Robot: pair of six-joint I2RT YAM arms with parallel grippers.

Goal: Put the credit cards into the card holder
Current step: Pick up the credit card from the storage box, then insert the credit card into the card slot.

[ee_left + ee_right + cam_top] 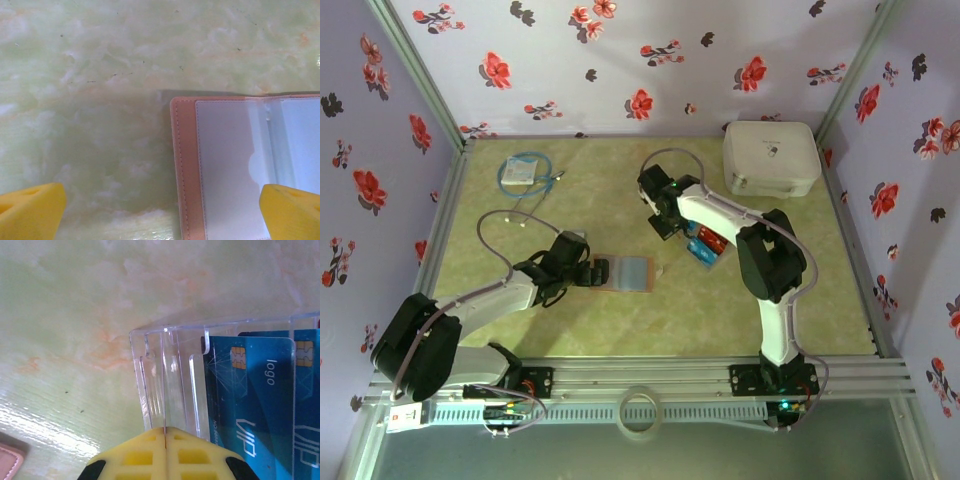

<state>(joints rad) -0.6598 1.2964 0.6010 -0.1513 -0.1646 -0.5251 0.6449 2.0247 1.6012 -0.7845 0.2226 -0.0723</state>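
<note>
Credit cards: thin blue plastic rectangles [260, 405] with gold chips, standing side by side in the slots of a clear plastic tray [165, 365]. The overhead view shows red ones among them, right of the table's centre.
Writing on the cards: pale "logo" runs down one blue face, with "VIP" in large slanted letters below it and again on the neighbouring card.
Card holder: small tan-brown leather-like folding wallet [187, 170] with a stitched edge, lying open and flat on the pale green marbled table [100, 75] with its grey pockets up. It sits left of the tray, apart from it.
Left claw [160, 220]: yellow fingertips [30, 212] spread wide with nothing between them, one over bare table and the other over the open pocket.
Right claw [165, 450]: yellow fingers [140, 457] pressed together at the tray's empty end slots. Whether a clear wall is pinched between them cannot be told.
Far corners: boxy white zip case [770, 158], the mark on its lid too small to read, and a clear packet of blue cable [525, 172].
</note>
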